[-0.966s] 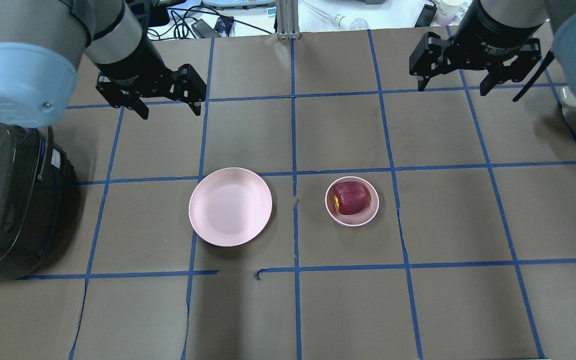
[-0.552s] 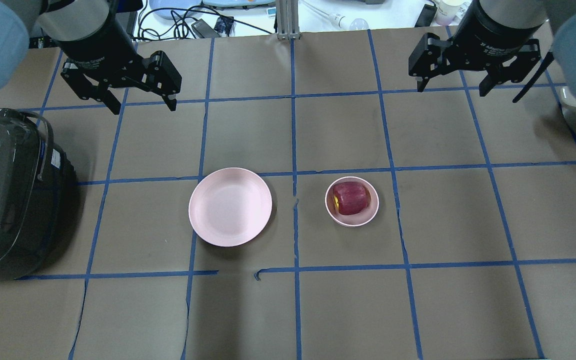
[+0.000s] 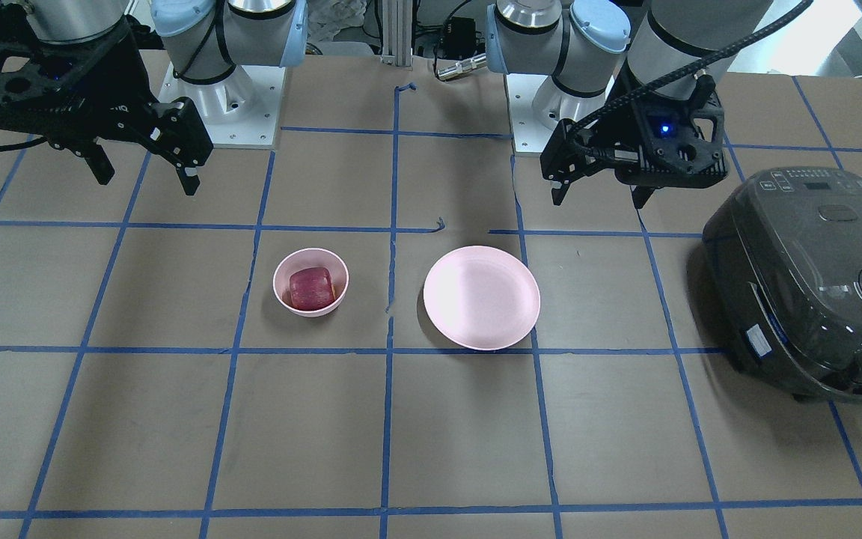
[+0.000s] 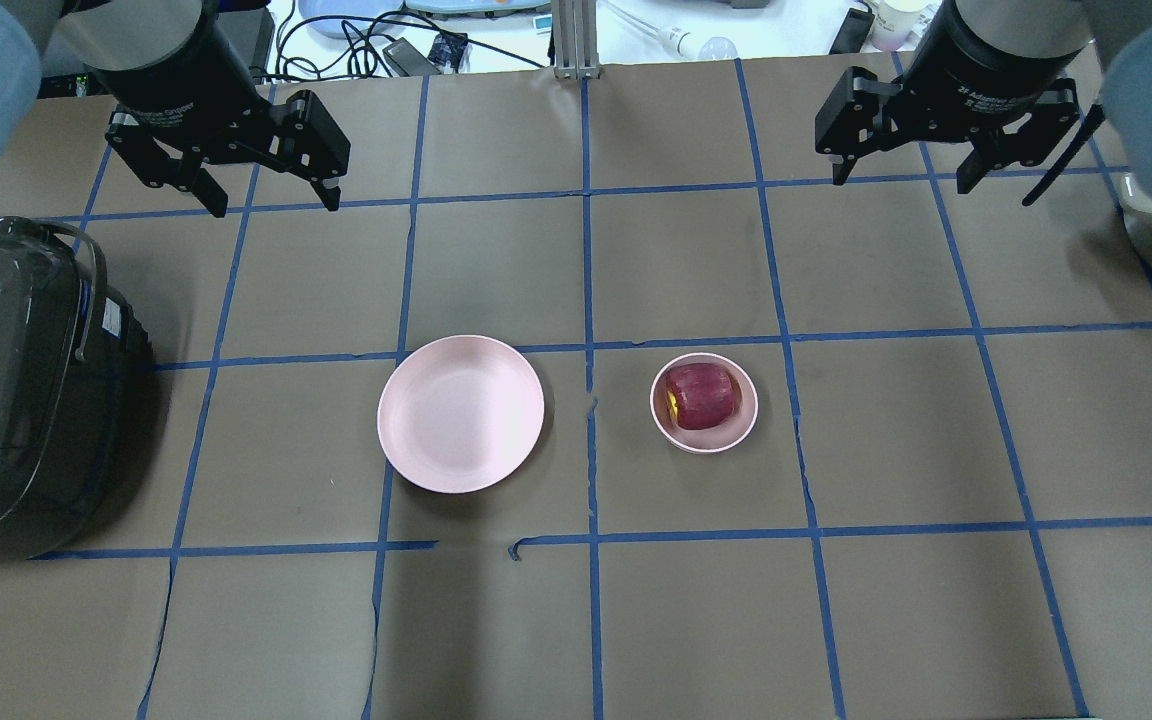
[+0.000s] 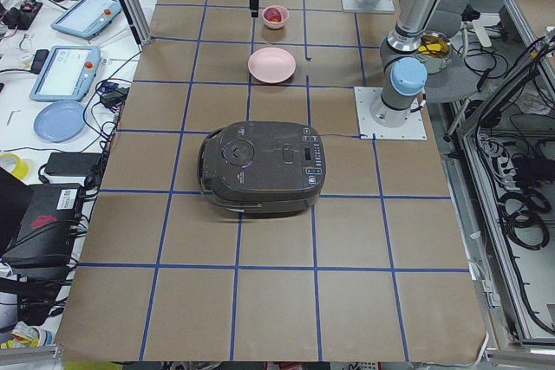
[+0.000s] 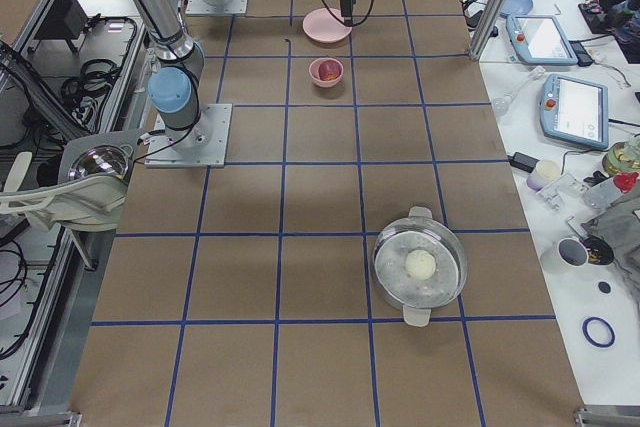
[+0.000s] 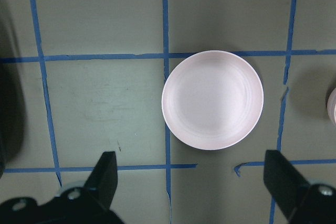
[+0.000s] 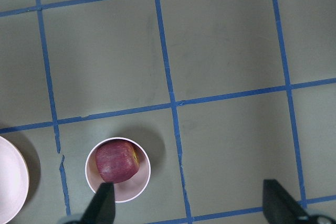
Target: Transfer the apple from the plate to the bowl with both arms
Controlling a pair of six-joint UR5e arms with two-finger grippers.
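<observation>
– Brown paper with blue tape lines covers the table (image 4: 586,620). Where is the apple (image 4: 702,396)?
– It lies inside the bowl (image 4: 704,444), with its yellowish patch turned toward the plate (image 4: 461,414). The plate sits near the bowl, on the robot's left of it, not touching.
– And the grippers?
– Both hang high above the table. The left gripper (image 4: 276,207) is on the plate's side of the bowl, fingers spread wide, holding nothing. The right gripper (image 4: 901,184) is on the bowl's other side, spread and bare too.
– Anything else?
– A dark cooker (image 4: 16,390) stands beyond the plate from the bowl. A metal pot (image 6: 420,267) is well apart on the opposite side; it holds something pale and round, maybe food.
</observation>
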